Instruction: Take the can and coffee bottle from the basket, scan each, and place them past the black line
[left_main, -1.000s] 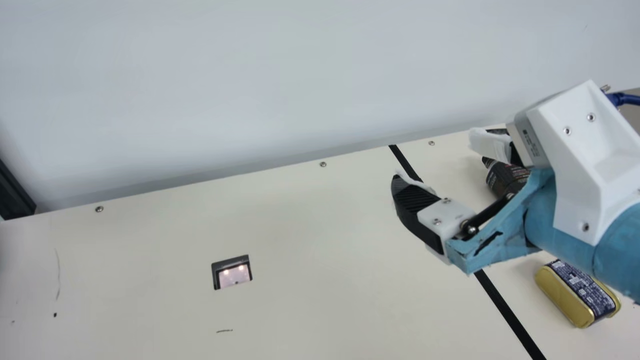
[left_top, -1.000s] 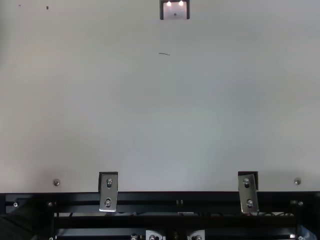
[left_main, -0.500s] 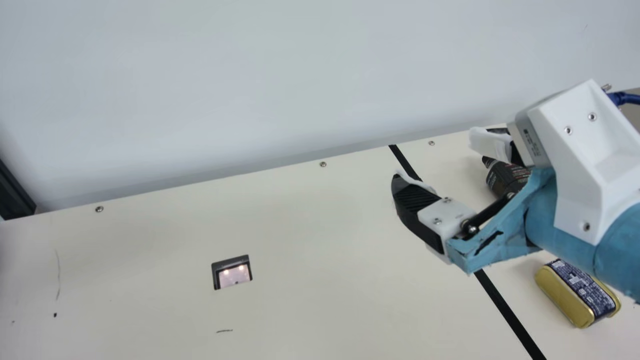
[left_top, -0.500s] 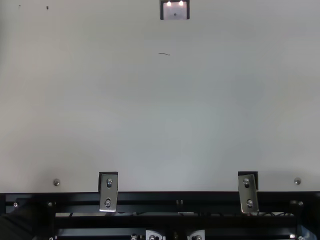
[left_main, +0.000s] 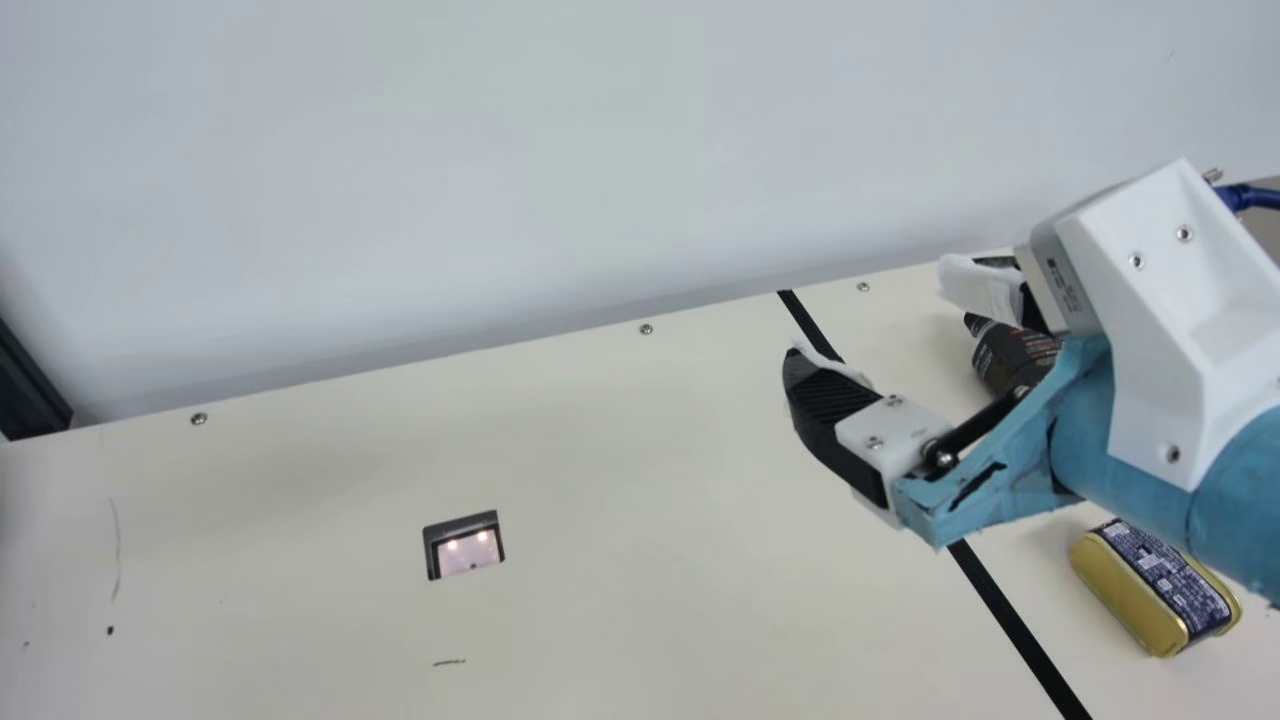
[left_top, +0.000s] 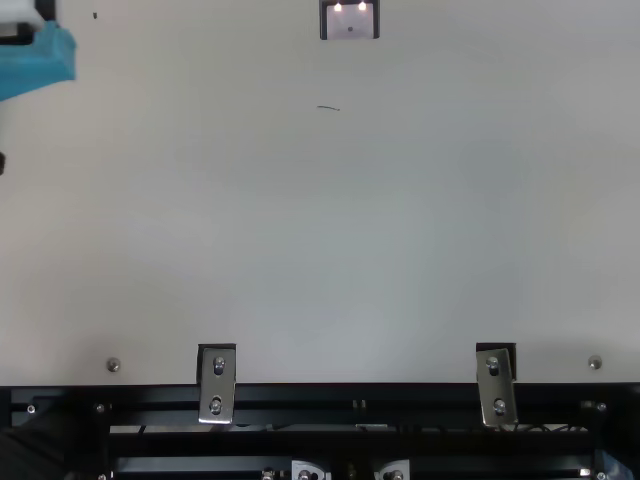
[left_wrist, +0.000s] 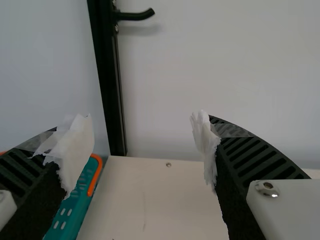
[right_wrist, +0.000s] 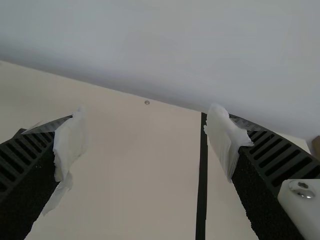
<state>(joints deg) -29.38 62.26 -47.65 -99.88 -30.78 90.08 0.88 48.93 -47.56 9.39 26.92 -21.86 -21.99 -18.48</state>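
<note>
Right gripper (left_main: 875, 320) empty, jaws wide; left gripper (left_wrist: 142, 120) likewise. Coffee bottle (left_main: 1008, 356) and gold-sided can (left_main: 1130, 592) lie past black line (left_main: 1010, 615). If I swing right gripper low, it could knock bottle rolling.

a pale wall (left_main: 500, 150) rises behind the cream bench (left_main: 620, 450); a black post (left_wrist: 106, 75) with a hook (left_wrist: 137, 16) stands at the bench's corner.

Left gripper (left_top: 38, 62) sits at top view's upper left, fingers (left_wrist: 257, 155) spread. Right gripper (left_main: 870, 315) points leftward in main view, fingers (left_main: 835, 400) wide apart, blue wrist (left_main: 1130, 440) behind.
</note>
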